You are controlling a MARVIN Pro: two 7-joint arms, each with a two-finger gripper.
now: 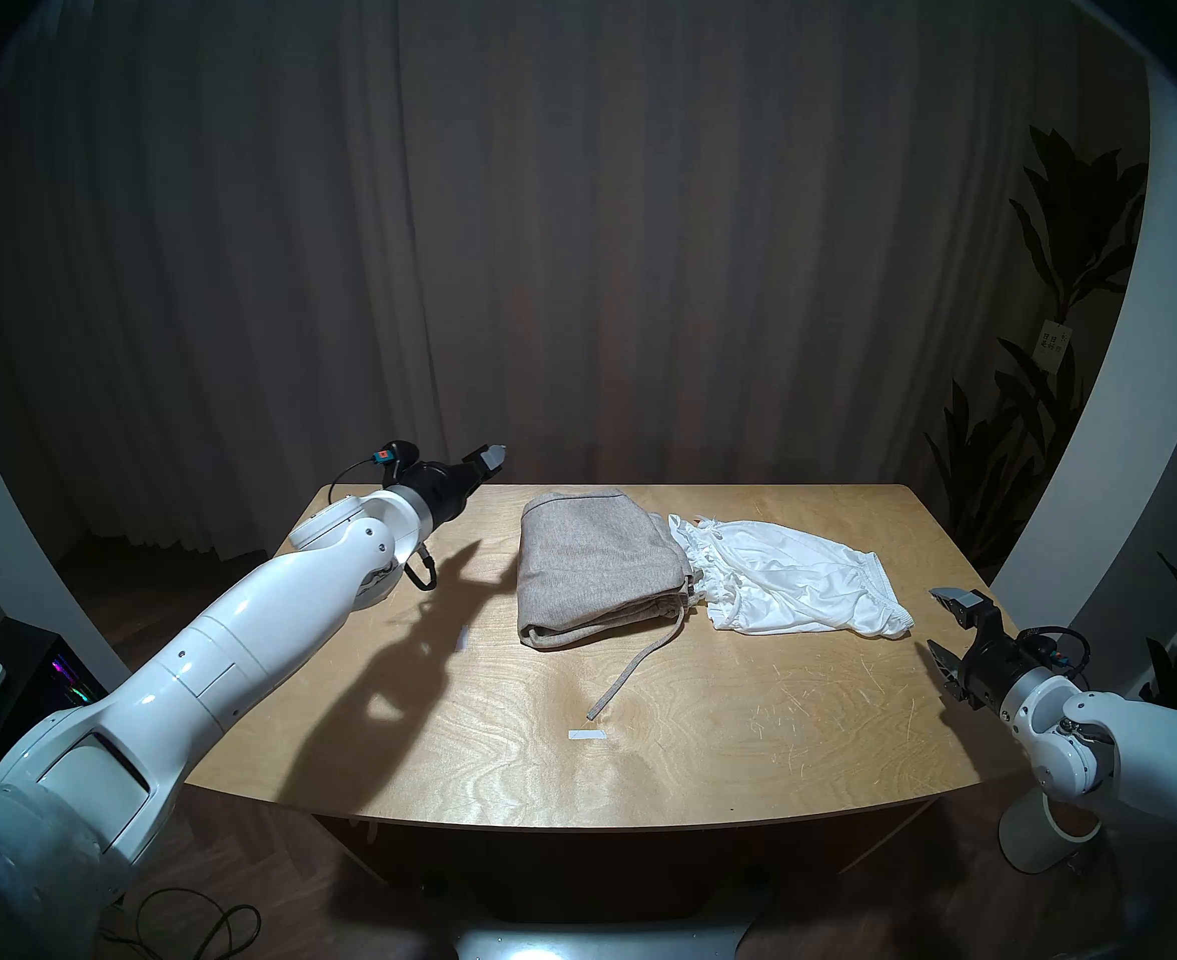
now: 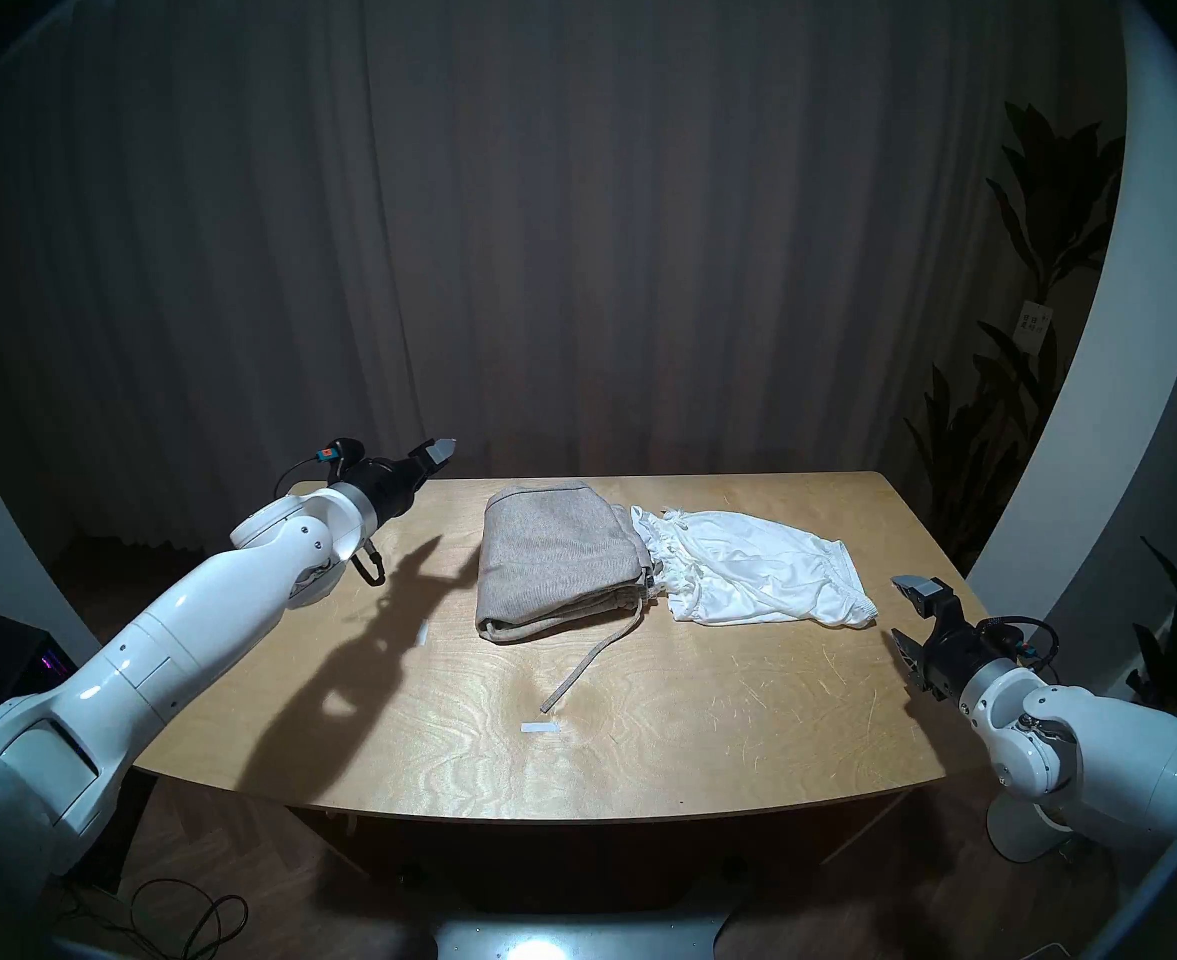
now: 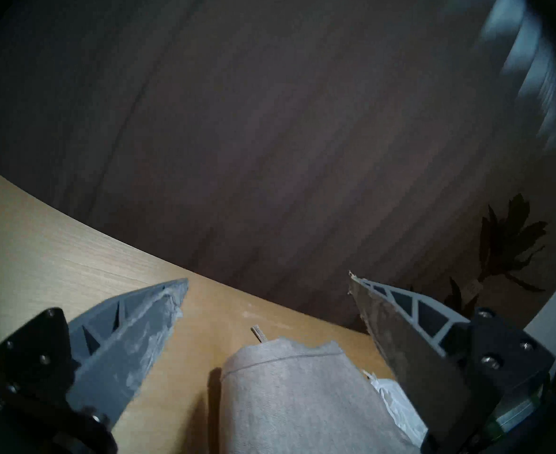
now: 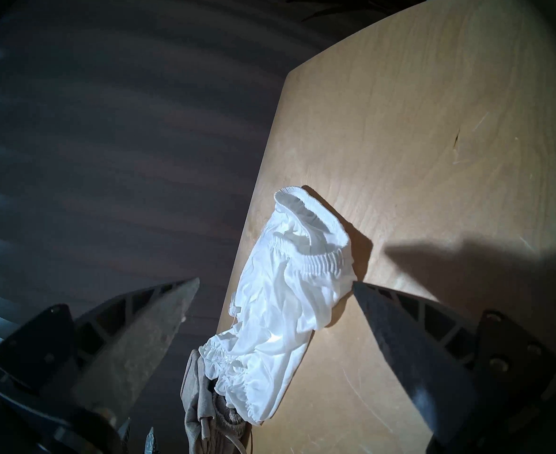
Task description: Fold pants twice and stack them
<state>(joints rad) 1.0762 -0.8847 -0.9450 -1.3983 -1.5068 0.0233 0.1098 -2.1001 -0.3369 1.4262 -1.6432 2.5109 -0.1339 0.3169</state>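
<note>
With both the left gripper (image 1: pixel 485 461) and right gripper (image 1: pixel 940 626) agape and empty, the folded pants (image 1: pixel 596 567) lie mid-table (image 1: pixel 745 730), shorts (image 1: pixel 793 577) touching their right side unstacked; their trailing drawstring (image 1: pixel 630 668) may snag and undo the fold.

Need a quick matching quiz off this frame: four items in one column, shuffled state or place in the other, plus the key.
1. grey-beige pants
2. white shorts
3. drawstring
4. left gripper

A. open, over the table's far left corner
B. trails toward the near edge
C. folded bundle, mid-table
D. rumpled, right of the bundle

Pairs: 1-C, 2-D, 3-B, 4-A
</note>
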